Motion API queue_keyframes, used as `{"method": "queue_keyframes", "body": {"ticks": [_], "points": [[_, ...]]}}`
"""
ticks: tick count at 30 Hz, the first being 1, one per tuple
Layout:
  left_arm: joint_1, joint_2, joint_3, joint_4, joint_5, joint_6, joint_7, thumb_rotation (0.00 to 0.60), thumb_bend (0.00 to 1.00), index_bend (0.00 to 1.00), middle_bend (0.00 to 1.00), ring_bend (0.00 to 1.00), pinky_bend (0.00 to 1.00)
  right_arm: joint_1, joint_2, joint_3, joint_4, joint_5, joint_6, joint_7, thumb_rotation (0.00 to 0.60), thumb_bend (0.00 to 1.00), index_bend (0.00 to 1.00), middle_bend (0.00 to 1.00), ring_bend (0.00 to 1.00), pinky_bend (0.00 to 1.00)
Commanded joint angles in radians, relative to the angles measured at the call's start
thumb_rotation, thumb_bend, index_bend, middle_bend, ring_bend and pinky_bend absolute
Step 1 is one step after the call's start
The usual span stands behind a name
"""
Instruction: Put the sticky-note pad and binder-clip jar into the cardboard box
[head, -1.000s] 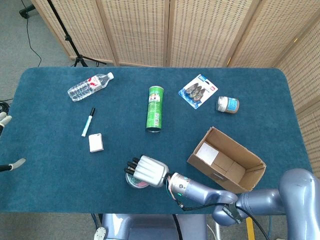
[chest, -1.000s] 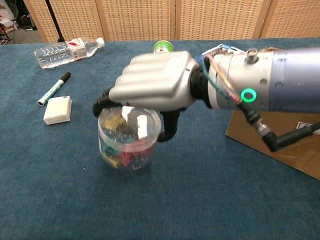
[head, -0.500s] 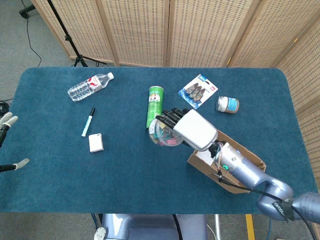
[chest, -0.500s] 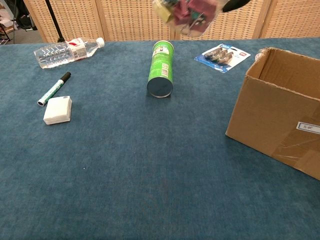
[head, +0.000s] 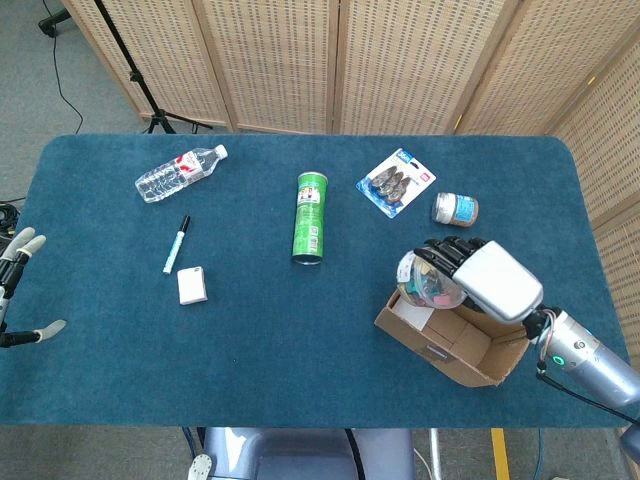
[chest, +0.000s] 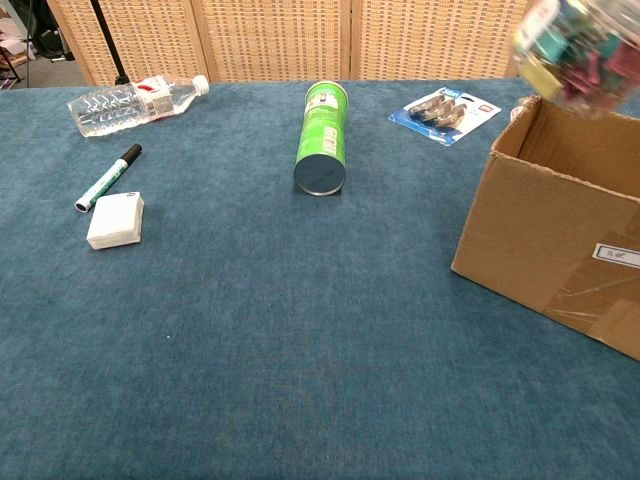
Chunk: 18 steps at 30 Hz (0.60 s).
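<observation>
My right hand (head: 490, 280) grips the clear binder-clip jar (head: 428, 281) in the air over the left end of the open cardboard box (head: 470, 350). In the chest view the jar (chest: 580, 55), full of coloured clips, hangs above the box's (chest: 560, 230) rim at the top right. The white sticky-note pad (head: 192, 285) lies on the blue table left of centre, also seen in the chest view as a pad (chest: 115, 220). My left hand (head: 20, 290) shows at the far left edge, off the table, fingers apart and holding nothing.
A green tube can (head: 310, 217) lies mid-table. A marker (head: 176, 243) sits beside the pad, a water bottle (head: 180, 172) behind it. A blister pack (head: 396, 181) and a small jar (head: 455, 209) lie beyond the box.
My right hand lifted the binder-clip jar from the table's front, carried it right past the green can, and now holds it over the box. The left hand shifted slightly.
</observation>
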Motion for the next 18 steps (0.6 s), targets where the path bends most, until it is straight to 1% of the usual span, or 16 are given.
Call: {"method": "queue_keyframes", "body": {"ticks": [1,5,8,10,11,13,14,15,16,17,18], "points": [[-0.002,-0.001,0.000,-0.003,-0.005,-0.007,0.005,0.600,0.00,0.00,0.00,0.00,0.00,-0.045,-0.014,-0.035,0.071,-0.037,0.026,0.034,0.600,0.85,0.63,0.55,0.40,0.55],[-0.004,-0.001,-0.001,-0.002,-0.013,-0.013,0.007,0.600,0.00,0.00,0.00,0.00,0.00,-0.073,-0.028,-0.053,0.120,-0.075,0.057,0.055,0.600,0.85,0.63,0.55,0.40,0.55],[-0.007,0.002,0.000,-0.003,-0.011,-0.020,0.002,0.600,0.00,0.00,0.00,0.00,0.00,-0.103,-0.049,-0.072,0.166,-0.104,0.076,0.047,0.600,0.85,0.63,0.55,0.40,0.55],[-0.007,0.002,0.000,-0.002,-0.012,-0.020,0.002,0.600,0.00,0.00,0.00,0.00,0.00,-0.117,-0.063,-0.074,0.188,-0.111,0.090,0.041,0.600,0.85,0.63,0.55,0.40,0.55],[-0.007,0.002,0.000,-0.002,-0.013,-0.021,0.003,0.600,0.00,0.00,0.00,0.00,0.00,-0.122,-0.068,-0.073,0.196,-0.113,0.094,0.038,0.600,0.81,0.62,0.53,0.39,0.55],[-0.007,0.001,0.001,-0.004,-0.012,-0.022,0.005,0.600,0.00,0.00,0.00,0.00,0.00,-0.130,-0.070,-0.076,0.205,-0.113,0.087,0.024,0.600,0.57,0.51,0.42,0.32,0.55],[-0.007,0.001,0.002,-0.005,-0.011,-0.021,0.007,0.600,0.00,0.00,0.00,0.00,0.00,-0.133,-0.067,-0.077,0.201,-0.107,0.078,0.018,0.600,0.34,0.39,0.30,0.23,0.53],[-0.007,0.001,0.002,-0.006,-0.009,-0.021,0.010,0.600,0.00,0.00,0.00,0.00,0.00,-0.135,-0.061,-0.077,0.189,-0.100,0.068,0.014,0.600,0.15,0.27,0.18,0.13,0.50],[-0.007,0.001,0.003,-0.007,-0.008,-0.020,0.012,0.600,0.00,0.00,0.00,0.00,0.00,-0.136,-0.054,-0.076,0.177,-0.094,0.059,0.013,0.600,0.06,0.20,0.11,0.07,0.47],[-0.007,0.001,0.003,-0.009,-0.007,-0.020,0.014,0.600,0.00,0.00,0.00,0.00,0.00,-0.137,-0.046,-0.075,0.161,-0.088,0.052,0.012,0.600,0.01,0.12,0.04,0.02,0.43],[-0.007,0.000,0.003,-0.009,-0.007,-0.020,0.016,0.600,0.00,0.00,0.00,0.00,0.00,-0.138,-0.042,-0.073,0.152,-0.086,0.051,0.010,0.600,0.00,0.08,0.01,0.00,0.40]]}}
